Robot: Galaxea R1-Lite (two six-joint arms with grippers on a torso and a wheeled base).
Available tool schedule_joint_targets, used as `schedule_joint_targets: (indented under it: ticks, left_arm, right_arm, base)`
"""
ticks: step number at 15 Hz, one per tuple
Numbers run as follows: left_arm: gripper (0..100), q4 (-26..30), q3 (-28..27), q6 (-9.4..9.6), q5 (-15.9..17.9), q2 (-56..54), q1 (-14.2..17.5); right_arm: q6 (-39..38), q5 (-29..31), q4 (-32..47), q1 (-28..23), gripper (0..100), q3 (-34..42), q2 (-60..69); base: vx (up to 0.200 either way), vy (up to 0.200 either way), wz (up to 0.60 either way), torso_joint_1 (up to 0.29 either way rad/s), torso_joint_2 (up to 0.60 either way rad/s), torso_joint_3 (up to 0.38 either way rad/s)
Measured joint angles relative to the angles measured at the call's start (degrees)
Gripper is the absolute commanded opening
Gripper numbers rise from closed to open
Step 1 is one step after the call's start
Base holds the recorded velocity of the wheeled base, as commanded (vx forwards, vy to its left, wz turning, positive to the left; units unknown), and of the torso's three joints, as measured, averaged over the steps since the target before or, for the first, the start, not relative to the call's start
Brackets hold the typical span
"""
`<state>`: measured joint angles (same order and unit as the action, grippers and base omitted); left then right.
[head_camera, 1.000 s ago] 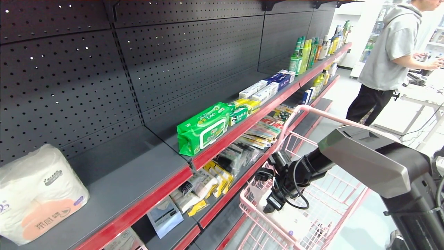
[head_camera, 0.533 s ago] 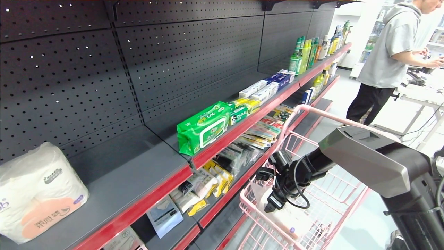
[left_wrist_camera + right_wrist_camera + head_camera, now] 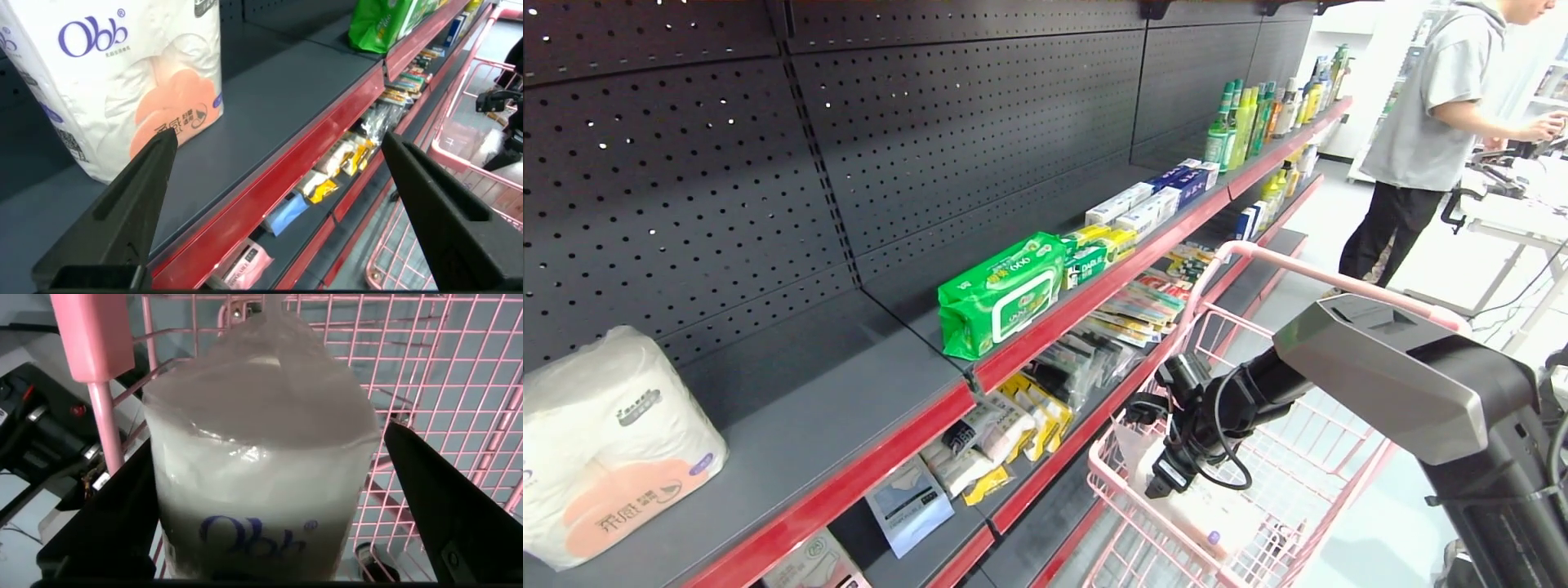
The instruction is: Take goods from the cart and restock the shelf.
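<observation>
Tissue pack (image 3: 261, 457) between spread right jaws, inside cart (image 3: 1339, 280) rim

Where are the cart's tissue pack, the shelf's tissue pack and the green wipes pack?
cart tissue pack (image 3: 261, 449): right wrist view, wrapped front.
shelf tissue pack (image 3: 613, 449): head view, front face.
green wipes pack (image 3: 1003, 296): head view, front face.

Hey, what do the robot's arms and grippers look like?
The right arm has an angular silver-grey shell, then a black wrist with looped black cables. The left gripper and right gripper have matte black, wedge-shaped fingers.
</observation>
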<state>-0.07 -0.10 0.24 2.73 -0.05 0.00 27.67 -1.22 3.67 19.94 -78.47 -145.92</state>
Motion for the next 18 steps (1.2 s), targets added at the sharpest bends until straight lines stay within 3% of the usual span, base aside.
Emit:
schedule_joint_targets:
  ticks: [8, 18]
  left_arm:
    - [100, 0.00, 0.00, 0.05, -0.05, 0.00, 0.00]
    - [100, 0.00, 0.00, 0.02, -0.09, 0.00, 0.00]
  right_arm:
    - [3.36, 5.73, 0.00, 0.61, 100, -0.27, -0.16]
    - [0.87, 5.78, 0.54, 0.59, 100, 0.11, -0.17]
  base:
    - [0.000, 0.000, 0.00, 0.000, 0.00, 0.000]
    - [0.000, 0.000, 0.00, 0.000, 0.00, 0.000]
